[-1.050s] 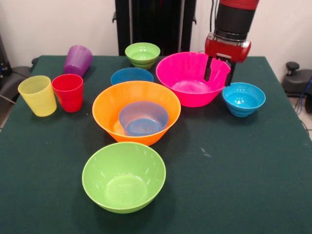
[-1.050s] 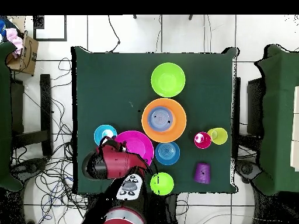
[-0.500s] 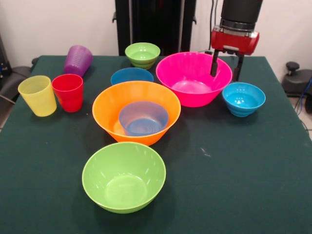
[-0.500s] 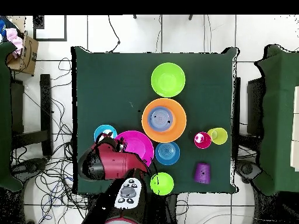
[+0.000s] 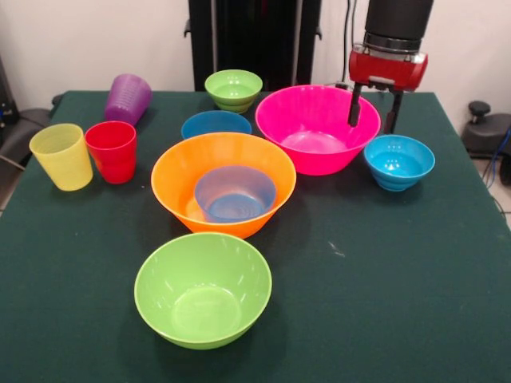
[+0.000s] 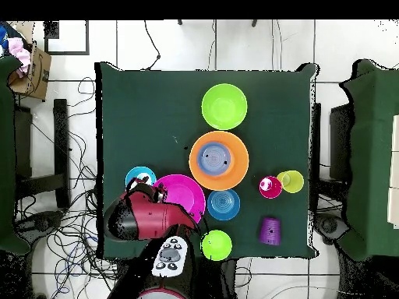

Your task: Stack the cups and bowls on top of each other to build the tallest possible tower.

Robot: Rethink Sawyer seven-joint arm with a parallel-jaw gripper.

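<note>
Dark green cloth-covered table (image 5: 415,287) with plastic bowls and cups spread across it; no tower has been built. The red and black arm's gripper (image 5: 374,112) hangs above the far right rim of the large glossy pink bowl (image 5: 307,120), its two dark fingers (image 5: 354,106) parted and holding nothing, one on each side of the rim line and clear of the plastic. From above, the gripper (image 6: 139,185) sits between the pink bowl (image 6: 185,195) and a small glossy blue bowl (image 6: 137,177).

In the front view that small blue bowl (image 5: 399,161) stands upright just right of the pink one. The large glossy orange bowl (image 5: 180,179) occupies the middle of the table and holds a second small blue bowl (image 5: 235,193) nested upright inside it. A third small blue bowl (image 5: 215,124) stands behind the orange bowl, close to the pink bowl's left side. The small green bowl (image 5: 233,89) stands farther back, near the table's far edge. The medium green bowl (image 5: 203,288) stands alone at the front, near the orange bowl.

At the left, the translucent yellow tapered cup (image 5: 61,156) and the translucent red tapered cup (image 5: 111,151) stand upright, side by side and touching or nearly so. The translucent purple tapered cup (image 5: 128,99) sits behind them, tilted, its mouth facing back towards the far edge.
</note>
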